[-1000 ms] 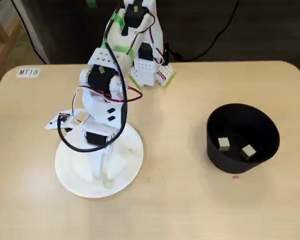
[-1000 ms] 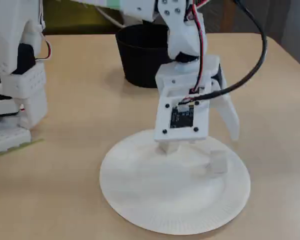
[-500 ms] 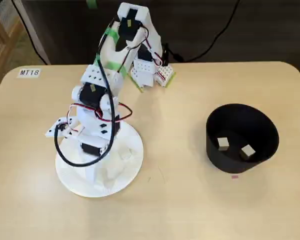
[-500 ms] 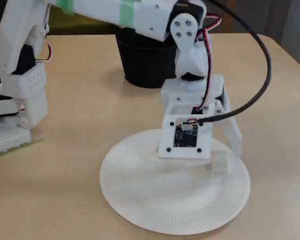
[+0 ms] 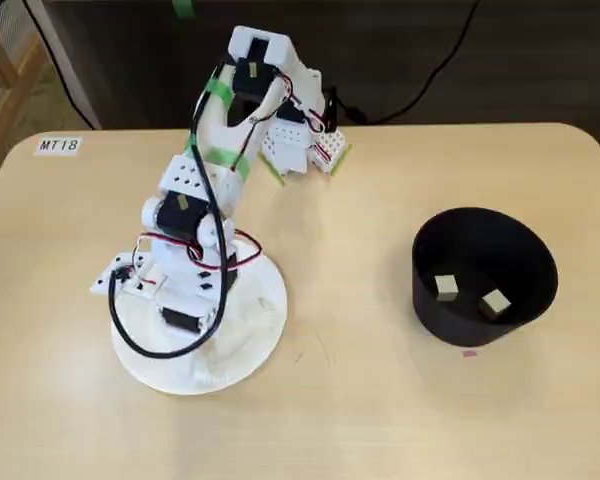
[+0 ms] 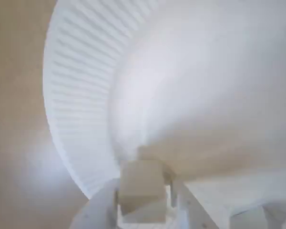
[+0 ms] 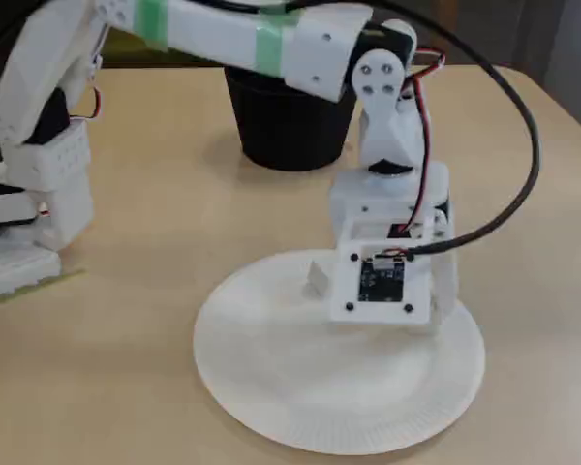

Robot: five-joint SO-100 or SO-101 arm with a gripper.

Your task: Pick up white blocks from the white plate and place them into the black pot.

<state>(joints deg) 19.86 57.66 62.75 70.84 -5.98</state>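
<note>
Pale wood table point(image 5: 380, 400) carries everything, its rounded far corners and dark floor showing beyond the far edge in a fixed view. White arm point(image 5: 215, 150) rises from its base near that far edge and bends down over the white plate point(image 5: 150, 365), covering most of the plate's middle; a black cable point(image 5: 130, 325) loops off its wrist over the plate's left rim. The black pot point(image 5: 485, 275) stands well apart to the right, with bare table between it and the plate. 2 white blocks point(image 5: 446, 287) point(image 5: 495, 302) lie on the pot's floor, apart from each other. In another fixed view the pot point(image 7: 290, 121) sits behind the arm's forearm.

The tool point(image 7: 392, 315) is low on the plate point(image 7: 271, 378), its camera board facing the viewer. In the wrist view 1 pale block point(image 6: 142, 185) sits on the plate point(image 6: 81, 95) between the tool's fingers point(image 6: 183, 205) as they close on it. Another small block point(image 7: 319, 277) rests on the plate just left of the tool. A white label point(image 5: 57, 145) sits at the table's far left corner, and a tiny pink mark point(image 5: 469, 353) lies just beside the pot.
</note>
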